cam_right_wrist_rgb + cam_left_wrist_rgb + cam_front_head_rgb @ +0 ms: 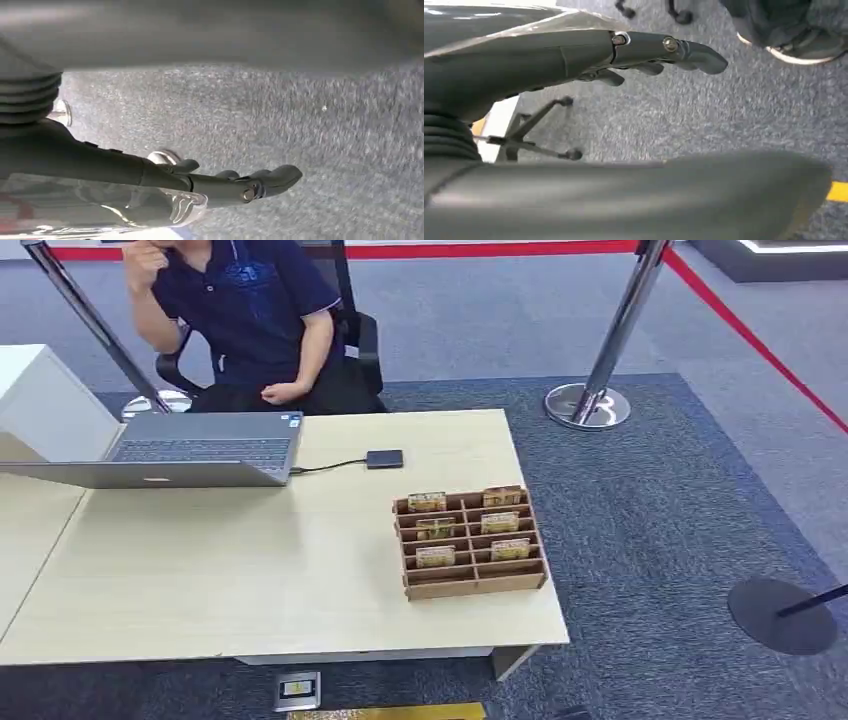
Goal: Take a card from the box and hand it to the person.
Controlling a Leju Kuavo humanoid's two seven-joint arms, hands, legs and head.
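Both robot hands, left (659, 52) and right (235, 185), hang released over carpet; card box (470, 542) waits untouched near table's right edge.

Left hand (644, 55) and right hand (225, 185) (both empty), fingers extended.

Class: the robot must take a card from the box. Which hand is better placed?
Right, probably. The slotted wooden card box sits on the pale table's right side. Both the left hand and right hand hang empty.
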